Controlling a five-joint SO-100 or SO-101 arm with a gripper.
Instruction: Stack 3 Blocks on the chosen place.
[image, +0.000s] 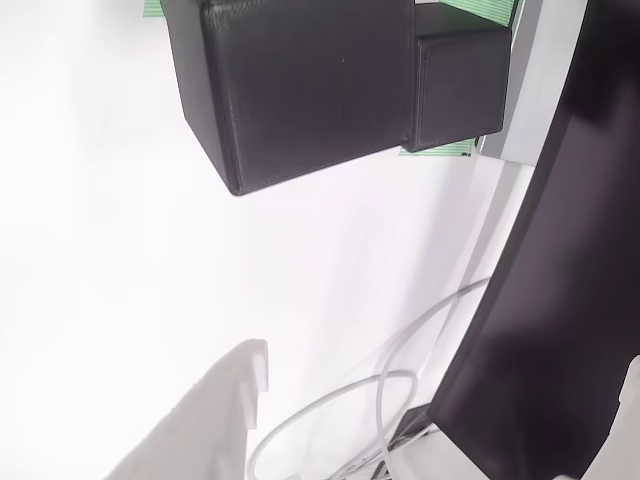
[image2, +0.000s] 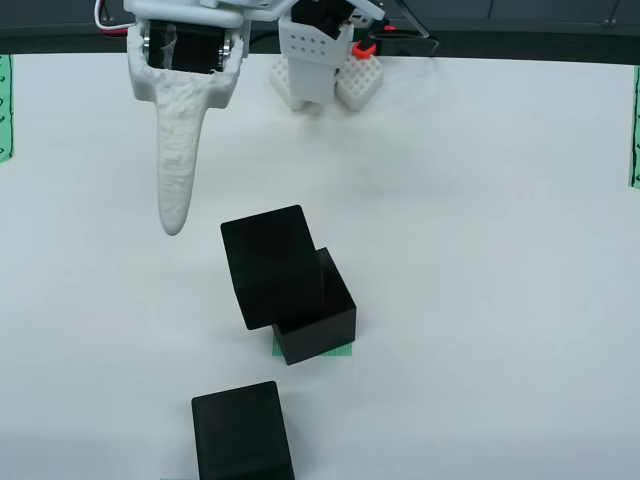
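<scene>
White tabletop (image2: 480, 250) seen from above: two stacked blocks, top block (image2: 270, 265) skewed on lower block (image2: 322, 322) over green striped patch (image2: 342, 352); third block (image2: 240, 432) apart near bottom edge. Gripper (image2: 175, 215) raised, empty, fully open.

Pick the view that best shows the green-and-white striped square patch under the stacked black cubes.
Neither shows it whole. The view from above is better: the green-and-white striped square patch peeks out beneath the lower matte black cube. The view riding on the gripper catches a thin green sliver.
</scene>
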